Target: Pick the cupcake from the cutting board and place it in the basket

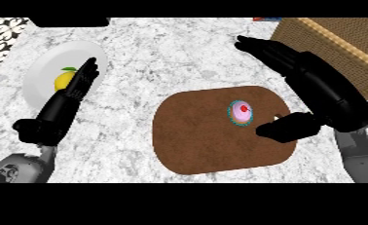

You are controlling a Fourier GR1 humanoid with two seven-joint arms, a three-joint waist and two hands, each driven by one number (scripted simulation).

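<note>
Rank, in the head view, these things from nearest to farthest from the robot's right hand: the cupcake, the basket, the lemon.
From the right hand:
1. Cupcake, on the cutting board, just left of the thumb.
2. Basket, at the upper right corner, behind the hand.
3. Lemon, on the white plate at far left, by the left hand.

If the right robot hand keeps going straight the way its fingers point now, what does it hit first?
The right robot hand points up-left over bare marble counter, past the cutting board and cupcake. The way looks free as far as the view shows, though height is unclear.
</note>
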